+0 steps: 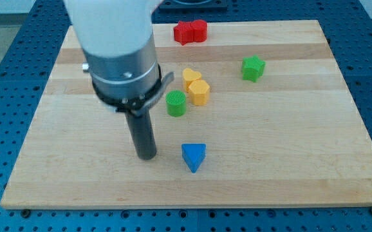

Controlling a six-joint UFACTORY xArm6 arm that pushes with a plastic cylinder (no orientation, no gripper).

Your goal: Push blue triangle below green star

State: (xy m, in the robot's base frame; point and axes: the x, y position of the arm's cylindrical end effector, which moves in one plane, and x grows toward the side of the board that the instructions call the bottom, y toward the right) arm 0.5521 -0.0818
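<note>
The blue triangle (pixel 194 156) lies on the wooden board (pixel 289 148) low in the view, near the middle. The green star (pixel 253 68) sits toward the view's upper right, well above and to the right of the triangle. My tip (pixel 147 155) rests on the board just left of the blue triangle, with a small gap between them. The arm's white and grey body covers the view's upper left.
A green cylinder (pixel 176 103) stands above the triangle. Two yellow blocks, one heart-like (pixel 190 76) and one hexagonal (pixel 199 92), touch beside it. Two red blocks (pixel 190 31) sit at the board's top edge. Blue perforated table surrounds the board.
</note>
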